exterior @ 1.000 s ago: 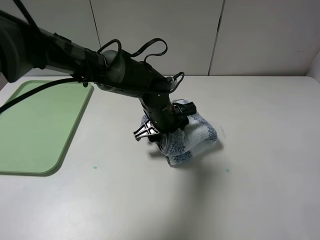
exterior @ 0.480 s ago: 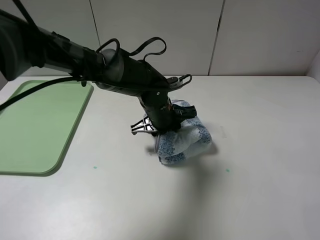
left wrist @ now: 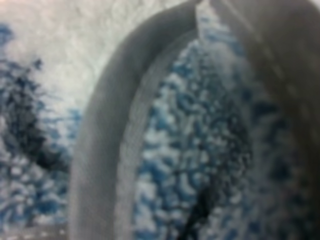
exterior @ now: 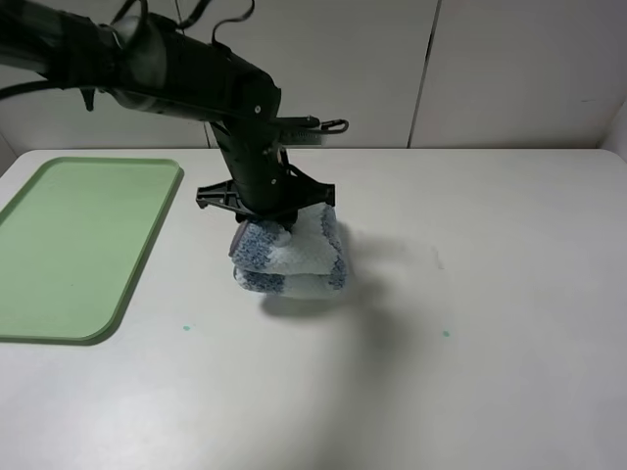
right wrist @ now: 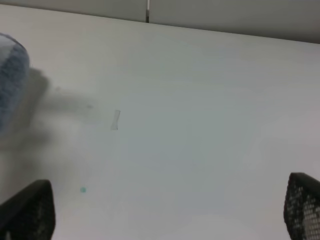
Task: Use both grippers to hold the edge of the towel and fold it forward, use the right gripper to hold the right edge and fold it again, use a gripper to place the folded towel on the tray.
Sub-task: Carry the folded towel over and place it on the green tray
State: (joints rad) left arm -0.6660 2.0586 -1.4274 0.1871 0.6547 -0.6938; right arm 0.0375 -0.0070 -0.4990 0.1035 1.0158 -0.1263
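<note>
The folded towel (exterior: 294, 257), blue-grey and white striped, hangs as a thick bundle from my left gripper (exterior: 269, 223), which is shut on its top. It hangs just above the table, right of the pale-green tray (exterior: 78, 245), which has nothing on it. The left wrist view is filled with blurred terry cloth and the towel's grey hem (left wrist: 100, 150). My right gripper (right wrist: 167, 215) is open and empty over bare table, its fingertips (right wrist: 30, 205) far apart. The towel shows at the edge of the right wrist view (right wrist: 10, 75). The right arm is out of the exterior high view.
The white table (exterior: 470, 294) carries small green specks (exterior: 446, 334) and a faint mark (right wrist: 115, 120). A panelled wall (exterior: 490, 69) runs along the table's far edge.
My left arm has lifted and carried the towel bundle left and back, toward the tray. The gripper has turned, and the towel now hangs more compact.
</note>
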